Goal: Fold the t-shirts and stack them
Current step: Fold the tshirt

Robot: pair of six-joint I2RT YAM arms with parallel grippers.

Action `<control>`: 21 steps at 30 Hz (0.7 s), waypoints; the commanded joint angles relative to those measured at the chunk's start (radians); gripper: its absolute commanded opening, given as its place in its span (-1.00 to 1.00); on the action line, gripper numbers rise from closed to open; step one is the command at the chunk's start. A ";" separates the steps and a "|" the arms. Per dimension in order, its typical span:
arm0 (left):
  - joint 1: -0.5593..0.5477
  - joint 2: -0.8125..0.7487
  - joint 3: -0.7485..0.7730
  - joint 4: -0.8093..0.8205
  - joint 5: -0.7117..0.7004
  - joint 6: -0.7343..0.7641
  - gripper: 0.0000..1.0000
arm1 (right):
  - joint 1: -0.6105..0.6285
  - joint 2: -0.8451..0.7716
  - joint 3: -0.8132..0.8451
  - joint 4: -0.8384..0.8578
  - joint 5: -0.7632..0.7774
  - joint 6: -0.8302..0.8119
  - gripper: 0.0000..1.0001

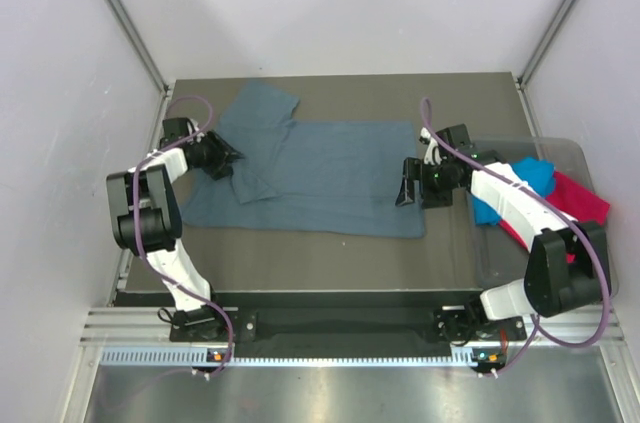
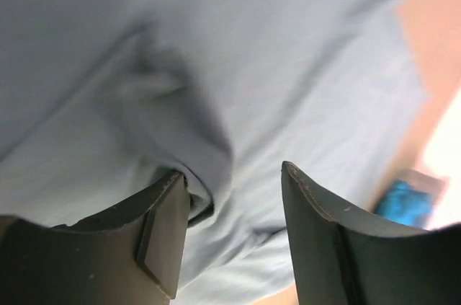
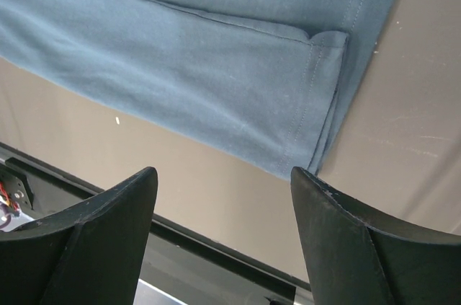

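Observation:
The slate-blue t-shirt (image 1: 320, 178) lies spread on the dark table, one sleeve folded over at its left. It fills the left wrist view (image 2: 216, 67), and its hem corner shows in the right wrist view (image 3: 238, 67). My left gripper (image 1: 228, 158) is open, low over the folded sleeve at the shirt's left end, a cloth fold against one finger (image 2: 162, 236). My right gripper (image 1: 408, 193) is open and empty, just above the shirt's right hem. The turquoise t-shirt (image 1: 520, 188) and the pink t-shirt (image 1: 575, 201) lie bunched in the tub at the right.
A clear plastic tub (image 1: 560, 158) stands at the table's right edge, under the right arm. Grey walls enclose the table on three sides. The table's front edge (image 3: 216, 236) and a metal rail run along the near side.

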 commanded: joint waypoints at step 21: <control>-0.184 0.006 0.322 -0.336 -0.214 0.157 0.12 | -0.008 0.091 0.047 0.027 -0.069 -0.014 0.50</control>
